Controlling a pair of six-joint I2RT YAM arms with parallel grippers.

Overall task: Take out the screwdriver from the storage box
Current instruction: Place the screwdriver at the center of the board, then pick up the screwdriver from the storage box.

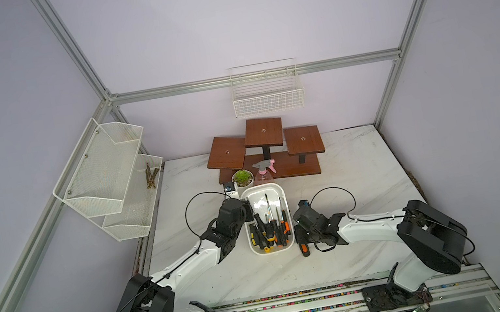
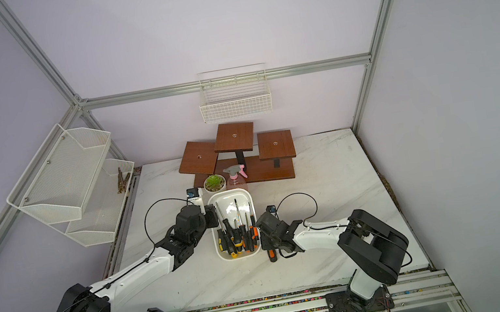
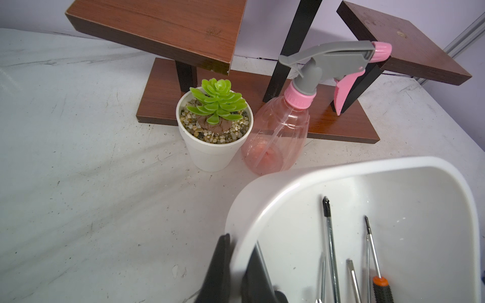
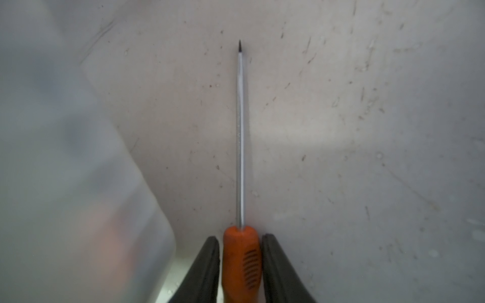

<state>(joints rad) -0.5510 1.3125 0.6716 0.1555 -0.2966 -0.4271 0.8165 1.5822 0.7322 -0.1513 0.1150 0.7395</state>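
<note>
The screwdriver [image 4: 240, 157] lies on the table [image 4: 341, 131] just beside the storage box [image 3: 252, 194]. Its handle sits between the jaws of my right gripper [image 4: 240, 237], which are parted slightly and grip nothing. My left gripper [image 3: 237, 267] pinches the box's wall. If I rise crookedly, a finger could snag the handle and roll it.

No text, label, brand or number can be read anywhere: the storage box [image 3: 341, 162], screwdriver [image 4: 241, 257], spray bottle [image 3: 278, 139] and plant pot [image 3: 210, 154] carry no legible markings.
</note>
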